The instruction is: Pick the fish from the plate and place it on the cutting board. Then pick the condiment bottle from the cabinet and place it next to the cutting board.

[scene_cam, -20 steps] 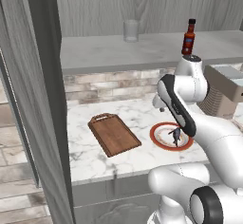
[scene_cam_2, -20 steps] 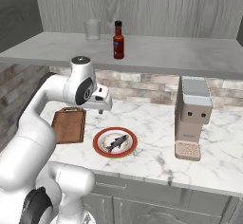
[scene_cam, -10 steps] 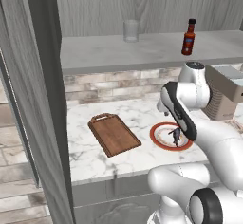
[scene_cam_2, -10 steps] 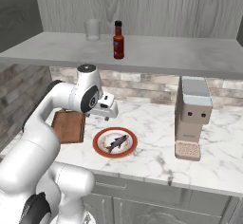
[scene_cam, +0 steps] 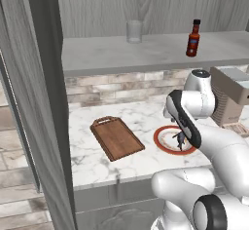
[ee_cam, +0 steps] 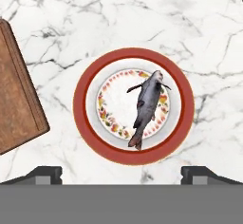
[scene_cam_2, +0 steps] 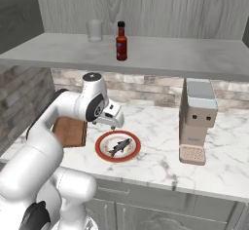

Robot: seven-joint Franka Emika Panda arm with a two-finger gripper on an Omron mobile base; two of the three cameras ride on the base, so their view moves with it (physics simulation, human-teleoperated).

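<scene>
Fish (ee_cam: 146, 107) lies right of centre on the plate (ee_cam: 90, 128), at twelve o'clock from my released fingers (ee_cam: 121, 173); I have descended closer, so grasping comes next.

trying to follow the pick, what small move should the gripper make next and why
Probably lower straight toward the fish, shifting slightly to centre on it. The fish lies on the plate, the gripper hovers above with fingertips spread wide and nothing between them, and the cutting board bears nothing.
</scene>
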